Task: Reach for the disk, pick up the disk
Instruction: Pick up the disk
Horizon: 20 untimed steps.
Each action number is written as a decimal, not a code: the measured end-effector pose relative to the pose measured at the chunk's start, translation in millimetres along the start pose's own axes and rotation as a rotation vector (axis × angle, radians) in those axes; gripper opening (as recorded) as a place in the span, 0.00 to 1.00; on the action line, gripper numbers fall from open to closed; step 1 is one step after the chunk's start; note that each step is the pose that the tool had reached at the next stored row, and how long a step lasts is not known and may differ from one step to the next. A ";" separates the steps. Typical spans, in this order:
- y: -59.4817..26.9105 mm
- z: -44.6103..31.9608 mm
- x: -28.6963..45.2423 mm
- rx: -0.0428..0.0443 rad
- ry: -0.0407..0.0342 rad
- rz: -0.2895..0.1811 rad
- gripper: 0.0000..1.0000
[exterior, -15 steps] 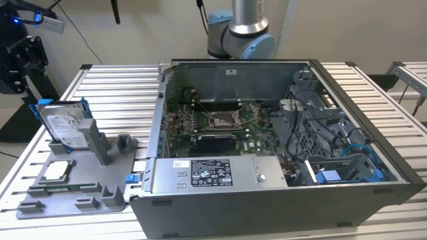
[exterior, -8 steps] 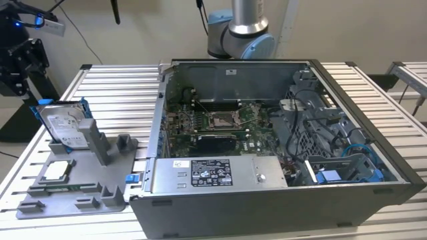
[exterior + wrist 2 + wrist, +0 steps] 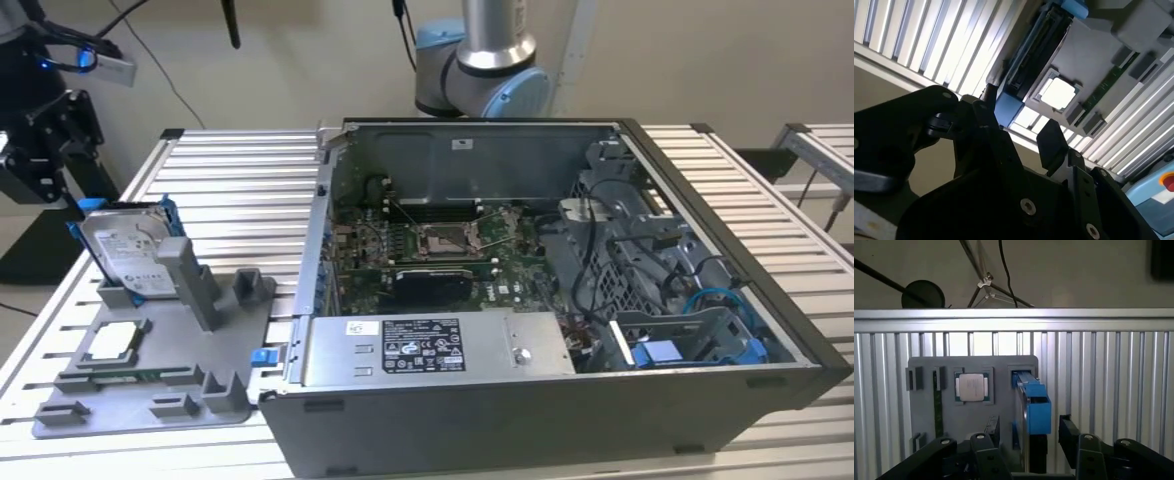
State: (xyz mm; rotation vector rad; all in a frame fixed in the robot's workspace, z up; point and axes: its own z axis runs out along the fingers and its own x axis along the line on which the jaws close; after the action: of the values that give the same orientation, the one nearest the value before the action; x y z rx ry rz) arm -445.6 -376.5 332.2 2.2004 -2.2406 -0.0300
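Three cameras, one grey fixture plate [image 3: 187,355].
The exterior view looks down from well back, the open computer case [image 3: 534,420] beside the plate; both wrist views hang close above the plate, sharing its square chip [image 3: 971,388] and the disk [image 3: 1036,407].

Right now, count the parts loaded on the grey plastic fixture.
3: the silver hard drive in its blue frame standing on edge, the square silver chip lying flat, the green memory stick beside the chip.

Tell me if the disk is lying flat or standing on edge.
On edge: the disk stands slotted in the grey holder, label face sideways.
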 end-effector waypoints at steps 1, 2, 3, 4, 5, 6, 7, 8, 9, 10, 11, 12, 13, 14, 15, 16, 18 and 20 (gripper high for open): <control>-0.1 1.8 0.0 -0.0001 0.0000 -0.006 1.00; -0.1 3.5 0.0 -0.0002 0.0001 -0.014 1.00; -0.1 5.3 0.0 -0.0003 0.0002 -0.022 1.00; -0.1 7.2 0.0 -0.0004 0.0004 -0.031 1.00; -0.1 9.1 0.0 -0.0005 0.0004 -0.039 1.00; -0.2 10.9 0.0 -0.0006 0.0005 -0.046 1.00; -0.2 12.7 0.1 -0.0005 0.0005 -0.052 1.00; -0.2 14.5 0.1 -0.0007 0.0006 -0.059 1.00; -0.3 16.2 0.1 -0.0008 0.0006 -0.064 1.00; -0.3 18.0 0.1 -0.0008 0.0005 -0.070 1.00; -0.3 19.8 0.2 -0.0008 0.0005 -0.075 1.00; -0.4 21.8 0.2 -0.0003 0.0003 -0.079 1.00; -0.3 23.5 0.2 0.0002 0.0001 -0.082 1.00; -0.4 25.3 0.2 0.0008 -0.0002 -0.083 1.00; -0.4 27.1 0.2 0.0013 -0.0007 -0.084 1.00; -0.4 29.0 0.2 0.0019 -0.0014 -0.084 1.00; -0.4 32.5 0.2 0.0031 -0.0032 -0.084 1.00; -0.5 36.2 0.3 0.0043 -0.0045 -0.084 1.00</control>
State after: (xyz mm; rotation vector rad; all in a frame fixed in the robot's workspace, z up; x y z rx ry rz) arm -445.6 -376.4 296.0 2.2977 -2.1510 -0.0302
